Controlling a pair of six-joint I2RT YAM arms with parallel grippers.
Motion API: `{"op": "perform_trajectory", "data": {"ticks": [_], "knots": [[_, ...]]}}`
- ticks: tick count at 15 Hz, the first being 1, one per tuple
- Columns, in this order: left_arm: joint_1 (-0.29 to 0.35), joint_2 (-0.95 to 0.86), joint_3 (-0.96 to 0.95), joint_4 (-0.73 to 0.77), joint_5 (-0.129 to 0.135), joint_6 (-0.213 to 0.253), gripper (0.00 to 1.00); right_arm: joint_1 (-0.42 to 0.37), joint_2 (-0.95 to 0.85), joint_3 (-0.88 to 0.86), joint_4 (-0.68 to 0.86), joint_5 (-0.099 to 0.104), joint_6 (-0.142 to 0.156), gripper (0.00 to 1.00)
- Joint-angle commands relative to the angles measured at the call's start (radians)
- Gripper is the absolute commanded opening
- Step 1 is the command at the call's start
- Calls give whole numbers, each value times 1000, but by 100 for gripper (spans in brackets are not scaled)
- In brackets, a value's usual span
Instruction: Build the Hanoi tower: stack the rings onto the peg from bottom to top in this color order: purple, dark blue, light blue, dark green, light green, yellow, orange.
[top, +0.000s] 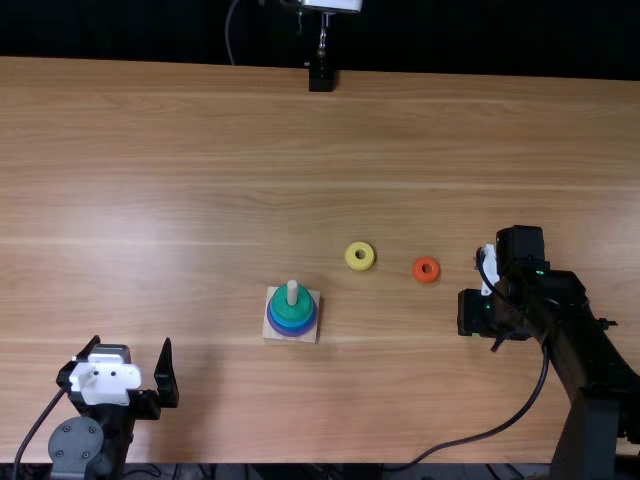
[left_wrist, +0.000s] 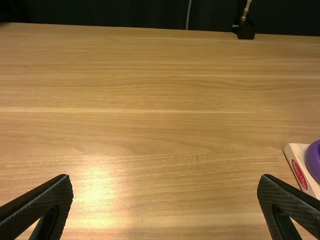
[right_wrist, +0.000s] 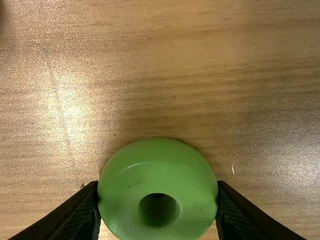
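Light brown wooden table across the top view. Black right arm, lower right; its gripper is clamped on the light green round ring, a finger touching either side. Black left gripper, lower left: released, fingers spread, nothing between. Pale square wooden base, just below and left of centre; on it, bottom up, purple ring, dark blue ring, light blue ring, dark green ring, upright pale peg poking through. Yellow ring near centre, flat on wood; smaller orange ring, right of it, apart.
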Motion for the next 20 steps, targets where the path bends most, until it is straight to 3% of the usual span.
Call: {"op": "perform_trajectory", "data": {"ticks": [1, 3, 4, 7, 9, 11, 16, 20], "knots": [[-6, -12, -112, -79, -2, 13, 100, -3, 11, 6, 2, 10, 8, 0], [-6, -12, -112, -79, -2, 13, 100, 48, 10, 93, -5, 59, 12, 0], [-6, -12, -112, -79, -2, 13, 100, 88, 6, 115, -7, 61, 12, 0], [-6, -12, -112, -79, -2, 13, 100, 166, -63, 230, -204, 52, 12, 0], [-6, -12, -112, -79, -2, 13, 100, 263, -66, 345, -351, 41, 5, 0], [-6, -12, -112, -79, -2, 13, 100, 321, -64, 466, -475, -5, 1, 0], [-6, -12, -112, -79, -2, 13, 100, 480, -58, 759, -587, -7, -3, 0], [-6, -12, -112, -79, -2, 13, 100, 585, -43, 883, -607, -7, -3, 0]]}}
